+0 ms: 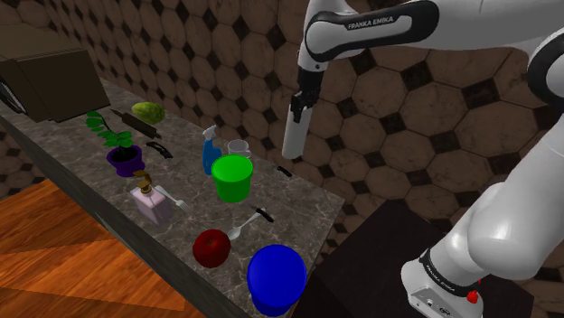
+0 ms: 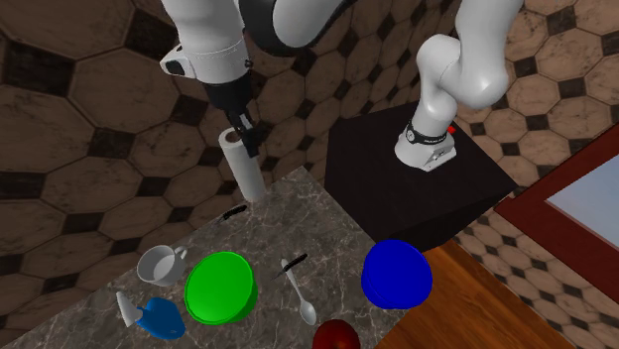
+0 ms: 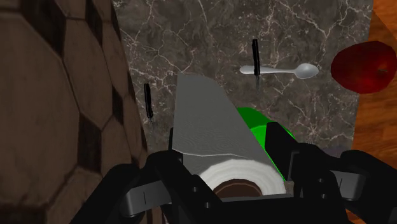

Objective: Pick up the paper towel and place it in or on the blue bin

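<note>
A white paper towel roll (image 1: pixel 295 135) (image 2: pixel 244 167) hangs nearly upright by the tiled wall, its lower end close above the marble counter (image 1: pixel 298 203). My gripper (image 1: pixel 299 103) (image 2: pixel 241 127) (image 3: pixel 226 164) is shut on the roll's top end, and the roll (image 3: pixel 207 124) stretches away from the fingers in the wrist view. The blue bin (image 1: pixel 277 278) (image 2: pixel 397 272) stands at the counter's near corner beside the black stand (image 2: pixel 417 183), well away from the gripper.
Under and beside the roll sit a green bowl (image 1: pixel 232 177) (image 2: pixel 220 288) (image 3: pixel 253 119), a small cup (image 2: pixel 159 264) and a blue spray bottle (image 1: pixel 211 149). A spoon (image 3: pixel 280 70), two black knives (image 3: pixel 256 60) and a red apple (image 1: pixel 211 247) lie toward the bin.
</note>
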`<action>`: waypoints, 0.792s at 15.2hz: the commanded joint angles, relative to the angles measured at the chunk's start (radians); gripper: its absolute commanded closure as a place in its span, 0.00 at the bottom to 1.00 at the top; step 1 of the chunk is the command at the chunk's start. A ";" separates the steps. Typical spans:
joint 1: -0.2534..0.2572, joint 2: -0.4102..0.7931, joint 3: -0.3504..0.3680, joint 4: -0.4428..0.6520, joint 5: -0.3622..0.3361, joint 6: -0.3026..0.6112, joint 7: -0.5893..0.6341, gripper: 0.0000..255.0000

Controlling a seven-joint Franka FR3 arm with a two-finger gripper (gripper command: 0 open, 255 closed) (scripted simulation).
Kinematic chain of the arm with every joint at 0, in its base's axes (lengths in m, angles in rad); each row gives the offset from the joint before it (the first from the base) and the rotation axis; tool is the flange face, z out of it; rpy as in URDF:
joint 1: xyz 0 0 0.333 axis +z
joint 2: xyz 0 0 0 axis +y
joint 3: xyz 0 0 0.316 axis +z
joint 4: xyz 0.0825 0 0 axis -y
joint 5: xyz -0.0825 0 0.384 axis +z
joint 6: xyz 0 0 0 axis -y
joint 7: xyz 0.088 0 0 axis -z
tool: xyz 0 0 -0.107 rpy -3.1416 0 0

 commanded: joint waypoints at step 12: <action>0.119 -0.301 0.135 -0.275 0.027 -0.013 0.244 1.00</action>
